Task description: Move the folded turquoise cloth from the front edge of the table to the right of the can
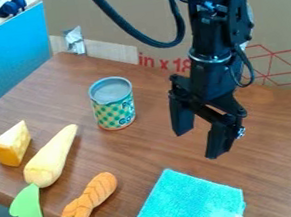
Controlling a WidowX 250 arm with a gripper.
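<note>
A black gripper (201, 136) hangs beside the can (113, 107), its spread fingers gripping nothing; balanced on its flat base, the can stands upright, opposite toy cheese (11, 144).

Can (114, 107): a short cylinder with a grey round top; its label is pale with a green-teal checked pattern and dark lettering.
Can pose: it stands upright on the desk (273, 139).
Can place: in the view it is to the left of the end effector (200, 142), near it but not touching.
Cloth (184, 201): bright turquoise, with a soft, rough texture and a paler patch by one corner.
Cloth pose: it lies flat on the desk, turned at a slant.
Cloth place: on the camera side of the end effector, apart from it.
</note>
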